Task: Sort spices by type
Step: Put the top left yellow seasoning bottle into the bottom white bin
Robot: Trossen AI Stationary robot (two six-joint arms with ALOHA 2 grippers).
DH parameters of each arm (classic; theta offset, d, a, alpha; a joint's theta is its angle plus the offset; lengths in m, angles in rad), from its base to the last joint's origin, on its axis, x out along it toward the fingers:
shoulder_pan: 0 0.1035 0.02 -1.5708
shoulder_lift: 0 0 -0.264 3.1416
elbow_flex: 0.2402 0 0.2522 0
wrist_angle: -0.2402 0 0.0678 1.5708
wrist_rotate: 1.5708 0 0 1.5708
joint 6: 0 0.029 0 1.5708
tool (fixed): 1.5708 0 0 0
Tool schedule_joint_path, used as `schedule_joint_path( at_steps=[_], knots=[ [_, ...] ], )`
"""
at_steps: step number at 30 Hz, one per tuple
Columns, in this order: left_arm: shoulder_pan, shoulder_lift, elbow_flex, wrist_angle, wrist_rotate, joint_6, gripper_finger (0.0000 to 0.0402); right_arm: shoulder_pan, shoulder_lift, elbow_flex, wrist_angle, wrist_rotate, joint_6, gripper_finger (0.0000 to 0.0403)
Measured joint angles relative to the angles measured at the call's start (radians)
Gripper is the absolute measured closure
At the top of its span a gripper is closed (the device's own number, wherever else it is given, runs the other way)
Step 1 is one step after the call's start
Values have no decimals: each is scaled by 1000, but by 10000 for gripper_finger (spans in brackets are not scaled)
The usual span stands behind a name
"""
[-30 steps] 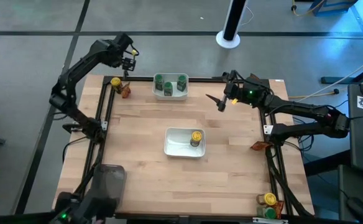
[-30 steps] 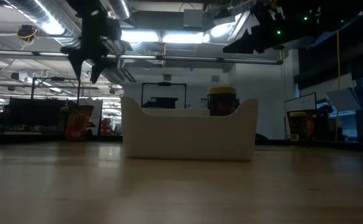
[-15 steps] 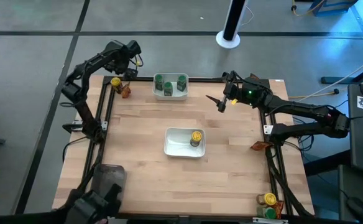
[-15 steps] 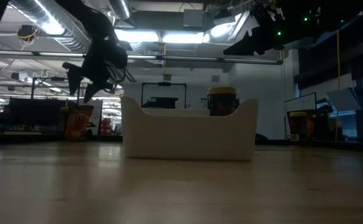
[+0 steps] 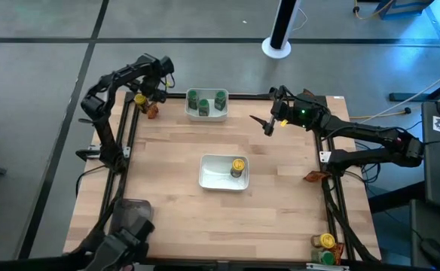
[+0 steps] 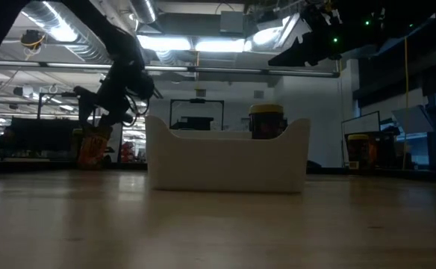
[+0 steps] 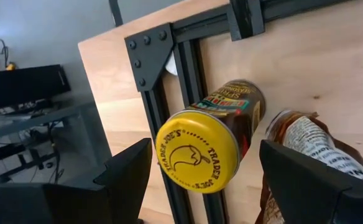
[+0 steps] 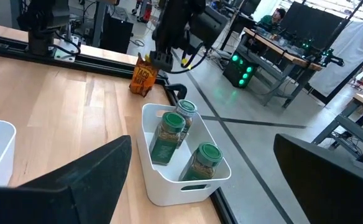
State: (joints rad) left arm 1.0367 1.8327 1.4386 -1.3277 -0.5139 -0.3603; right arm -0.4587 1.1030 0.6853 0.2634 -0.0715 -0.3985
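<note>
A yellow-capped jar (image 7: 197, 149) stands upright at the table's far left corner (image 5: 139, 98), by the black frame rail. A brown-orange packet (image 7: 309, 146) lies just beside it (image 5: 153, 111). My left gripper (image 7: 212, 186) is open above the jar, one finger on each side, touching nothing; it also shows in the high view (image 5: 157, 89). My right gripper (image 5: 268, 125) is open and empty, held high over the far right of the table. A white bowl (image 5: 206, 113) holds three green-capped jars (image 8: 169, 134). A second white bowl (image 5: 211, 175) holds one yellow-capped jar (image 5: 237, 165).
A clear grey tray (image 5: 133, 214) lies at the near left. A packet (image 5: 314, 176) lies on the right frame rail. A yellow-capped jar (image 5: 326, 241) and a green-capped jar (image 5: 325, 257) stand at the near right corner. Bare wood lies between the bowls and the table's near edge.
My left gripper has come down toward the yellow-capped jar at the far left corner and has tipped over it. My right gripper and all the jars and packets have stayed where they were.
</note>
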Motion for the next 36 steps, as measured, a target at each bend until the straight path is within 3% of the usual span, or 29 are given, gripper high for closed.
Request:
schedule_joint_path(
  at_steps=[13,36],
  knots=[
    [-3,5,-47,56,-22,5,119,0,0,0,-3,0,0,13],
    [-71,4,-46,27,26,84,119,0,0,0,3,0,0,13]
  ],
)
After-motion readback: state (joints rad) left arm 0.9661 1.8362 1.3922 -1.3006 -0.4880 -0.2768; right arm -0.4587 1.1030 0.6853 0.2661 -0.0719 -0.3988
